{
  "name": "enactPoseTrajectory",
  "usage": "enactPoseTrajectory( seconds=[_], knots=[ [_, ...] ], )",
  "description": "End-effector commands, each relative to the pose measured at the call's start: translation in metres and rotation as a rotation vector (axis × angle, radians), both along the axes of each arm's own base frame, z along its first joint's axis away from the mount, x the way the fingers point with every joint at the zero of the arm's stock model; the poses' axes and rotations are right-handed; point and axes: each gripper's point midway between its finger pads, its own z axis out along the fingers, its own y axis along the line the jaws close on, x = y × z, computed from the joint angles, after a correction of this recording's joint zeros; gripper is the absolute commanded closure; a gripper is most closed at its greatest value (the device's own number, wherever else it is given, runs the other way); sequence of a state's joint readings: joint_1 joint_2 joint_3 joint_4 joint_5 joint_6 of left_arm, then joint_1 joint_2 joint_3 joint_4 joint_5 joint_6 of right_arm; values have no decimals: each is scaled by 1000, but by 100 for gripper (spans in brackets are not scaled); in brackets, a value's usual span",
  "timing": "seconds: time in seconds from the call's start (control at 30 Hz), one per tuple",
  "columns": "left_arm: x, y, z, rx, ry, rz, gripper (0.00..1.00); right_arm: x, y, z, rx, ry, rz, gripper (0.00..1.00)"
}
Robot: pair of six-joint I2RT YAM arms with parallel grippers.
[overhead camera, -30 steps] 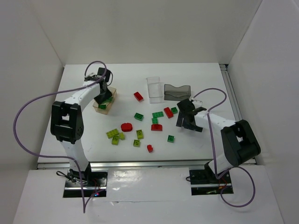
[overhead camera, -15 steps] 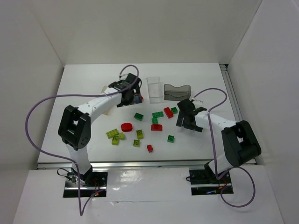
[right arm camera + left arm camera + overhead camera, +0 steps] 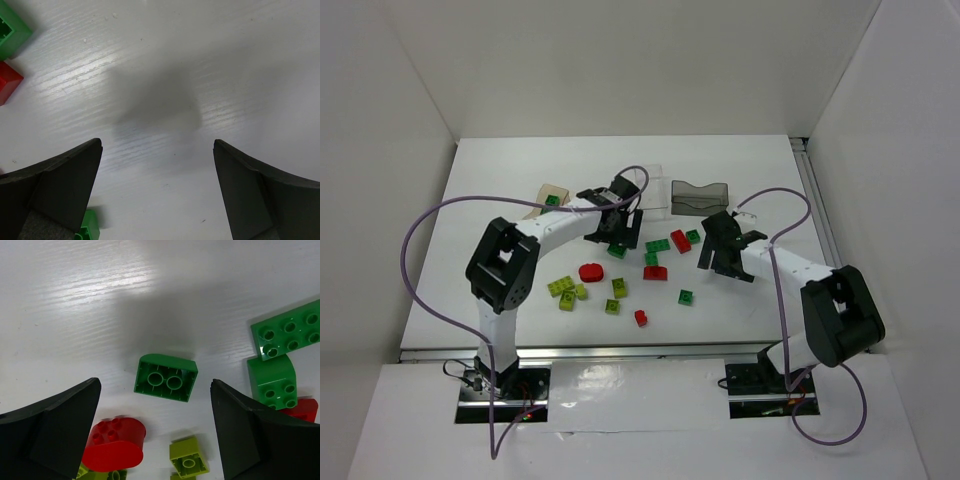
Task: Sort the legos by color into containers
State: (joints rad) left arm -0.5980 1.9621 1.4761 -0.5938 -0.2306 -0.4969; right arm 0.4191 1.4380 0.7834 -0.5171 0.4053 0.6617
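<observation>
My left gripper (image 3: 154, 386) hangs wide open, jaws straddling an overturned green brick (image 3: 166, 377) on the table (image 3: 75, 300), nothing held; my right gripper (image 3: 157, 145) gapes empty over the table to the right; far left, the tan box (image 3: 546, 190) holds one green piece (image 3: 553, 200); the smoky box (image 3: 700, 196) looks empty; red, lime and green legos (image 3: 591, 271) lie scattered mid-table; I judge sorting barely begun.

Three containers (image 3: 700, 196) and roughly fifteen legos (image 3: 657, 245).
</observation>
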Motion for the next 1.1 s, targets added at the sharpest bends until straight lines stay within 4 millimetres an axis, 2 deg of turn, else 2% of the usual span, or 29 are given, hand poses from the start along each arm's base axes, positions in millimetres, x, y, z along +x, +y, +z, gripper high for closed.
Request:
enactPoseTrajectory(
  seconds=[0.0, 0.1, 0.2, 0.3, 0.37, 0.6, 0.7, 0.77, 0.87, 0.9, 0.97, 1.0, 1.07],
  knots=[
    [1, -6, -5, 7, -8, -119, 0, -3, -2, 7, -6, -21, -16, 0],
    [-1, -17, -8, -17, -3, -165, 4, -3, -2, 7, -6, -21, -16, 0],
    [-2, -20, -18, 2, 13, -172, 8, -3, -2, 7, -6, -21, -16, 0],
    [-1, -17, -26, 25, 24, -143, 14, -3, -2, 7, -6, -21, -16, 0],
    [-1, -17, -26, 40, 15, -143, 21, -3, -2, 7, -6, -21, -16, 0],
    [2, -9, -29, 93, 18, -125, 34, -5, -5, 7, -17, -16, -20, 0],
    [12, -5, -7, 83, -30, -92, 41, -5, -5, 7, -17, -16, -20, 0],
    [19, -1, 15, 57, -62, -65, 43, -2, -4, 10, -13, -25, -20, 0],
    [34, 19, 39, 32, -94, 24, 45, -3, -6, 10, -25, -20, -23, 0],
    [42, 35, 46, 32, -105, 73, 46, -3, -6, 12, -21, -28, -23, 0],
    [48, 54, 55, 28, -106, 156, 46, -3, -6, 12, -21, -28, -23, 0],
    [58, 72, 59, 24, -116, 200, 49, -3, -6, 12, -21, -28, -23, 0],
    [69, 90, 67, 14, -134, 274, 49, -3, -6, 12, -21, -28, -23, 0]
  ],
)
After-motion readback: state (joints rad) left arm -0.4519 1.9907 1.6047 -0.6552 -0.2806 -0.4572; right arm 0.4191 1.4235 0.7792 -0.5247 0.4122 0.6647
